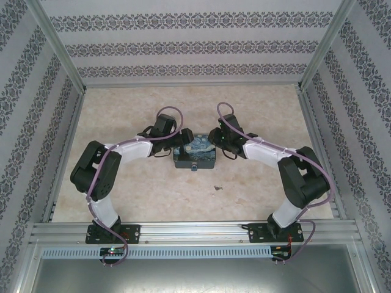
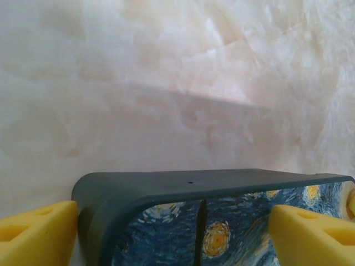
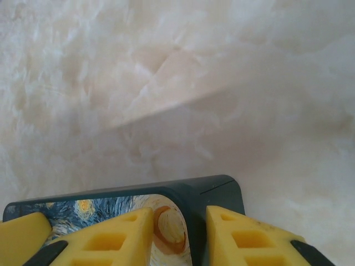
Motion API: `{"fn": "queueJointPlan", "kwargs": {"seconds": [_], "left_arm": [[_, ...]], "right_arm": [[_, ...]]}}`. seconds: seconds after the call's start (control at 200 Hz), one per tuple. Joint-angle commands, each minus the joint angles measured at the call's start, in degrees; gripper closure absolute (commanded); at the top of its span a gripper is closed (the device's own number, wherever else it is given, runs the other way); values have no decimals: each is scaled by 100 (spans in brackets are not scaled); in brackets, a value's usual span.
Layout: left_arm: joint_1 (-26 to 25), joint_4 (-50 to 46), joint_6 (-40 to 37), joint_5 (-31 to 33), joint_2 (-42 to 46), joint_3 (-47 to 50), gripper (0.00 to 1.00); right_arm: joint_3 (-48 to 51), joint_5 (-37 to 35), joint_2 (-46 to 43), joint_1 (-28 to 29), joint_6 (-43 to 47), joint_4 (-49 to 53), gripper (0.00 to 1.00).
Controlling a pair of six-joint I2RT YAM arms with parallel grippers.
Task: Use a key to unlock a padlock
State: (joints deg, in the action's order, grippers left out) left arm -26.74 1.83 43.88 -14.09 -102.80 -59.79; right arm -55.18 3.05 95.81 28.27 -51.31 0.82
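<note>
A rectangular box with a swirling blue-and-yellow painted lid sits mid-table. The tiny padlock hangs at the middle of its front face. The small dark key lies on the table a little in front of it, to the right. My left gripper is open wide over the box's left end, one finger outside the wall and one over the lid. My right gripper stands part-open astride the right end rim of the box.
The pale marble-look tabletop is ringed by an aluminium frame and patterned walls. Both arms arch inward from their bases at the near edge, leaving open table in front of the box around the key.
</note>
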Motion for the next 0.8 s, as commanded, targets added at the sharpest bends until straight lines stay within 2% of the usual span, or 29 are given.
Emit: {"fn": "queueJointPlan", "kwargs": {"seconds": [0.0,0.155,0.345,0.41,0.52,0.794], "left_arm": [[-107,231,-165,-519,-246,-182,12],[-52,218,-212,-507,-266,-184,10],[115,248,-305,-527,-160,-139,5],[197,238,-353,-537,-65,-133,3],[357,137,-485,-573,149,-128,1],[644,-187,-898,-689,1086,356,0]], "right_arm": [[-148,833,263,154,-198,-335,68],[-97,821,195,126,-196,-390,62],[8,835,-197,-27,-53,-261,31],[120,789,-460,-99,24,-215,25],[361,736,-981,-240,226,7,21],[1458,828,-2279,-283,731,704,22]]}}
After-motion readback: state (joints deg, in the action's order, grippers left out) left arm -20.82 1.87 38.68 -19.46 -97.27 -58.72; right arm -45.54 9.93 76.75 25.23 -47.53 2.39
